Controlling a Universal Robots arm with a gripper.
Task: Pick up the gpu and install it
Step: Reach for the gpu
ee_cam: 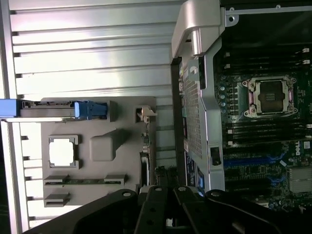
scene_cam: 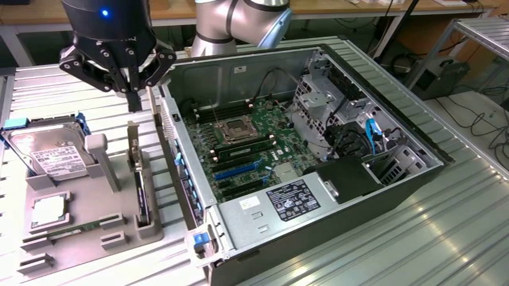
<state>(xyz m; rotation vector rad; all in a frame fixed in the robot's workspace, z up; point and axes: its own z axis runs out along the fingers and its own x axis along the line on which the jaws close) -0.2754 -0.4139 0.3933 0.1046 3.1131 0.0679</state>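
The gripper (scene_cam: 134, 106), shut with nothing between its fingers, hangs just above the bracket end of the gpu (scene_cam: 140, 179), which stands on edge in the grey holder (scene_cam: 83, 202) beside the computer case (scene_cam: 247, 220), its long axis running alongside the case wall.

Hard drive (scene_cam: 49, 154), processor chip (scene_cam: 47, 210), memory stick (scene_cam: 75, 231) on grey fixture (scene_cam: 86, 204)

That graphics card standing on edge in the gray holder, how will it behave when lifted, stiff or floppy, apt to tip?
The gpu looks like a rigid board, so it should probably lift stiffly. Standing on its thin edge in the gray holder, it would likely topple if left unsupported. Its silver bracket looks smooth, perhaps slippery.
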